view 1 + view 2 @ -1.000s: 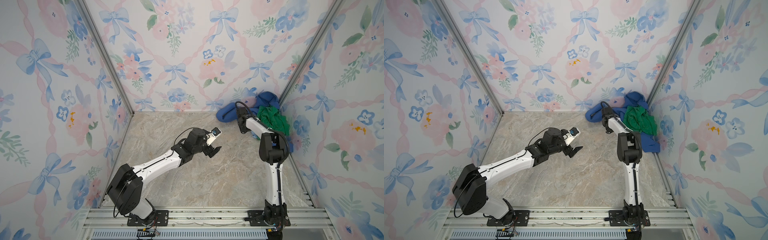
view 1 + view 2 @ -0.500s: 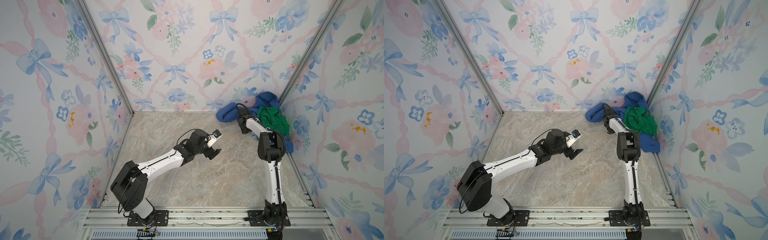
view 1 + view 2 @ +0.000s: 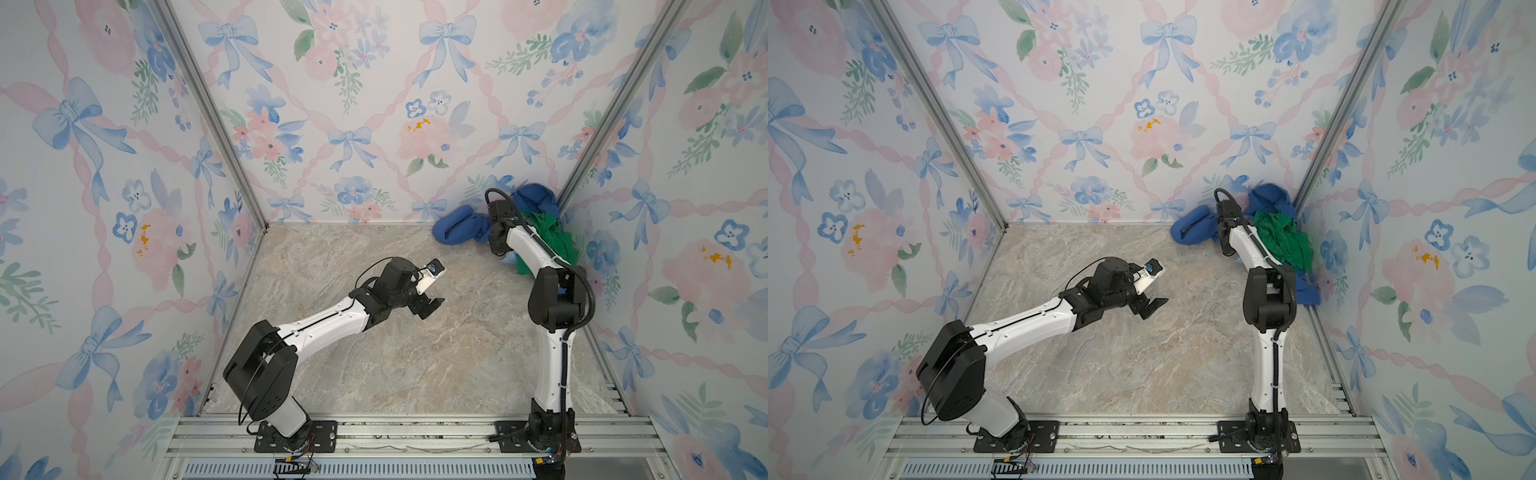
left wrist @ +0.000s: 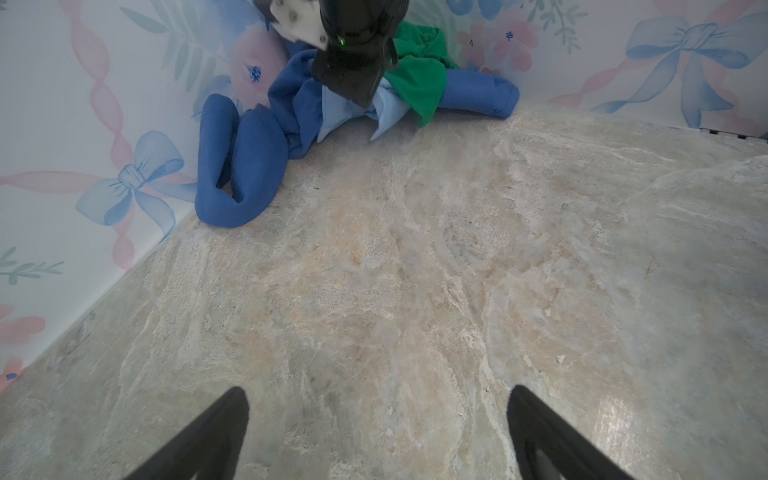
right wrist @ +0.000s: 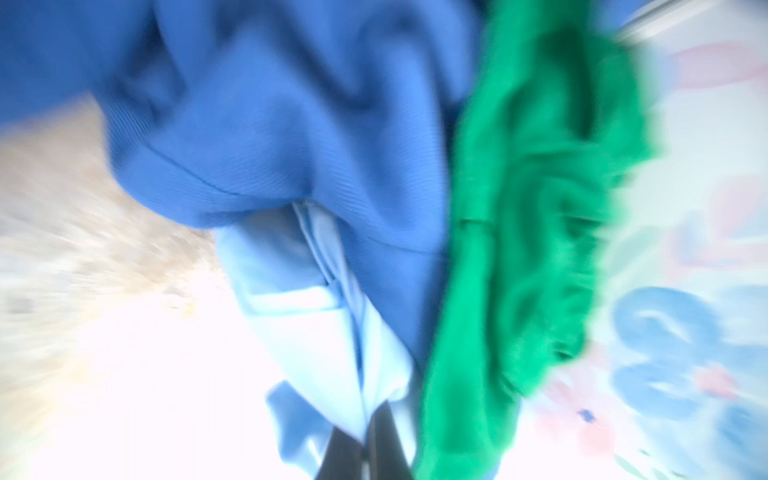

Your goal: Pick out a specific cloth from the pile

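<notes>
A small robot cell seen from above, its walls covered in wallpaper (image 3: pixel 374 104) painted with blue bows, pink ribbons and flowers. The floor is a table (image 3: pixel 415 365) with a beige marble pattern.

In both top views the pile (image 3: pixel 536 224) of soft garments sits at about 1 o'clock, pushed into the far right corner against the walls. A royal blue garment (image 3: pixel 457 228) trails out of it toward 12 o'clock, one rolled sleeve lying on the table. A green cloth (image 3: pixel 552 237) is heaped on the pile at its 3 o'clock side.

The pale blue cloth (image 4: pixel 345 112) is at the bottom of the pile, on the edge facing the table's centre. It is tucked under the royal blue fabric, with the green cloth just beside it. Only a collar-like flap and a fold show.

The right gripper (image 5: pixel 368 440) reaches down into that edge. Its jaws are pinched together on a fold of the pale blue cloth; the close wrist view is blurred.

The left gripper (image 4: pixel 378 399) hovers over bare table near the centre, pointing between 2 and 3 o'clock, well apart from the pile. Its jaws are spread wide and hold nothing.
</notes>
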